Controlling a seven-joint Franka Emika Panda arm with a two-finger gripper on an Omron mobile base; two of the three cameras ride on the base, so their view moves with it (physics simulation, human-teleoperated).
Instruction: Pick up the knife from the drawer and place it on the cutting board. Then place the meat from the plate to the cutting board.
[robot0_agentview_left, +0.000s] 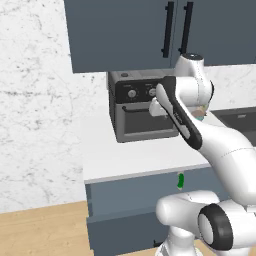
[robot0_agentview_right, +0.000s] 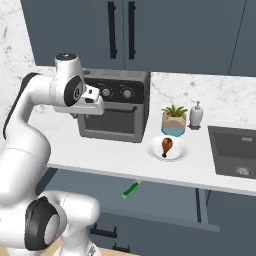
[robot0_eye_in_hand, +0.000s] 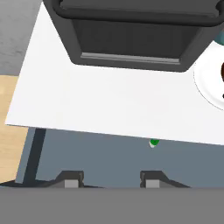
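Fingers (robot0_eye_in_hand: 73, 180) apart (empty), above knife (robot0_eye_in_hand: 153, 142).

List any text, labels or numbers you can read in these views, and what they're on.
No readable text in any view.
Toaster oven: three knobs with faint marks around them, too small and blurred to read.
Soap bottle: no label visible.
Plant pot: plain, no print.
Knife, plate, drawer: no markings visible.
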